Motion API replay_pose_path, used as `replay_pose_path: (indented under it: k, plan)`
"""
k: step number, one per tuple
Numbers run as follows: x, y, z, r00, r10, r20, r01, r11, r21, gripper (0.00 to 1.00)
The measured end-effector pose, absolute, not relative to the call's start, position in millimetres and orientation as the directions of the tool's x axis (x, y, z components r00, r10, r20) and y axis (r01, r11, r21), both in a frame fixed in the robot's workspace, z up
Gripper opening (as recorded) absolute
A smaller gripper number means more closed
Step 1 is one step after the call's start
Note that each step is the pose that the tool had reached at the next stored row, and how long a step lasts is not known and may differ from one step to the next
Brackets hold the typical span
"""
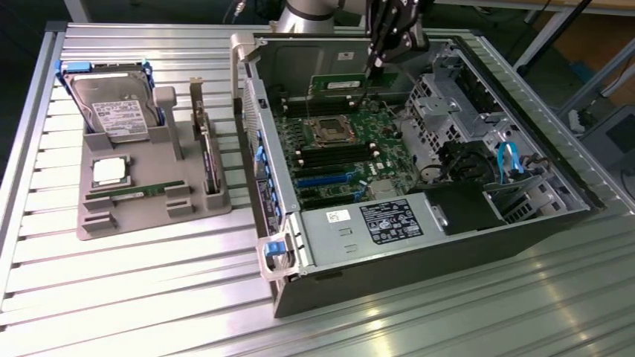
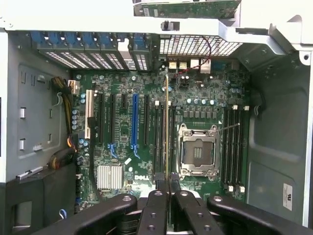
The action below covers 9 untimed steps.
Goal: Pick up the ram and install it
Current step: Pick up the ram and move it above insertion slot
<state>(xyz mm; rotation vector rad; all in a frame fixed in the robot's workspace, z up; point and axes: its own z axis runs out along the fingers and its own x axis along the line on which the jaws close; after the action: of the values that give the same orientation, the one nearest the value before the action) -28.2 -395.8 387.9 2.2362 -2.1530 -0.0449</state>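
In the exterior view, the gripper (image 1: 377, 67) hangs in the upper middle of the frame, over the open computer case (image 1: 397, 282) that stands on the counter (image 1: 149, 297). It is closed narrow on the ram (image 1: 340, 84), held above the motherboard (image 1: 347, 156).

In the wrist view, the fingers (image 2: 155, 205) pinch the ram (image 2: 167, 122), seen on its edge as a thin line. It lies along the long slots just beside the processor socket (image 2: 197, 152). I cannot tell if it touches a slot.

bright overhead light, glare on the slatted table (image 1: 417, 327), computer case (image 1: 397, 279) interior shadowed.
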Motion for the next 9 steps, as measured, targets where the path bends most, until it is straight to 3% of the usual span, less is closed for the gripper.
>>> replay_pose_path:
  k: [9]
  plan:
    - [-28.2, -396.3, 367.9, 0.038, -0.999, -0.001, -0.998, -0.038, 0.047, 0.12]
